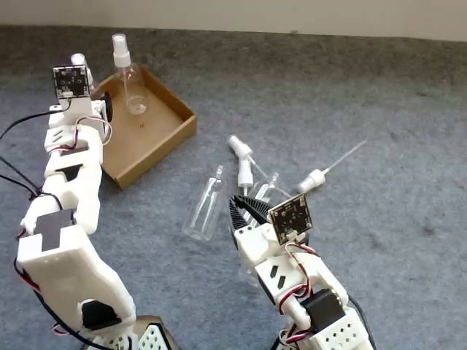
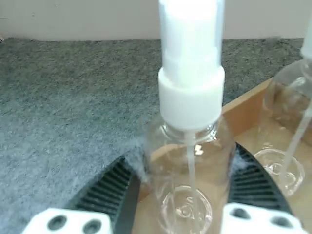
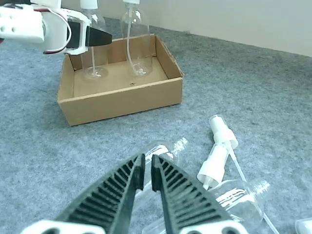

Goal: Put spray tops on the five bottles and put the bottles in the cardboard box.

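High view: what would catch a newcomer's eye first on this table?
First, the cardboard box at the upper left. One capped bottle stands in it, and the left gripper is shut on a second capped bottle at its back corner. Next comes the clutter on the grey carpet just ahead of the right gripper, where uncapped bottles lie among loose spray tops.
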Tool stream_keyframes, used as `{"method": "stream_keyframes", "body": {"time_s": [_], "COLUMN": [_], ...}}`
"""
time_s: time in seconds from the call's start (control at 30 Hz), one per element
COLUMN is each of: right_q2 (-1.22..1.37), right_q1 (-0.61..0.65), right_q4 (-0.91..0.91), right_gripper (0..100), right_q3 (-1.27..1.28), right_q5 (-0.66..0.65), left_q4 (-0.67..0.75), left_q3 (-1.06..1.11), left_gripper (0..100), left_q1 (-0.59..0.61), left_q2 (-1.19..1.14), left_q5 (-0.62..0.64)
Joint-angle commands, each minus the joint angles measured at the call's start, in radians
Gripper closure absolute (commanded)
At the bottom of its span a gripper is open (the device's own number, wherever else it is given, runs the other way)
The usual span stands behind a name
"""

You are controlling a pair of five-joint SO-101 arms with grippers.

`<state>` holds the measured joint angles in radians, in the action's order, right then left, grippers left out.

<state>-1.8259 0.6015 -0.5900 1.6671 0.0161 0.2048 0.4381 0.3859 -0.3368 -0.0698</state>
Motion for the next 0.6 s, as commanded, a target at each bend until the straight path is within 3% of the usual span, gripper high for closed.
{"method": "stream_keyframes", "body": {"time_s": [0.0,0.57], "right_q2": [-0.002,-0.002], "right_q1": [-0.01,-0.012], "right_q4": [-0.007,-0.007], "right_gripper": [97.3,97.3], "right_q3": [0.168,0.168], "right_q5": [0.005,0.005], "left_q4": [0.011,0.115], "left_q3": [-0.002,0.056], "left_gripper": [85,85], "left_q1": [-0.027,-0.031], "left_q2": [0.01,0.008], "left_q5": [-0.011,-0.008]}}
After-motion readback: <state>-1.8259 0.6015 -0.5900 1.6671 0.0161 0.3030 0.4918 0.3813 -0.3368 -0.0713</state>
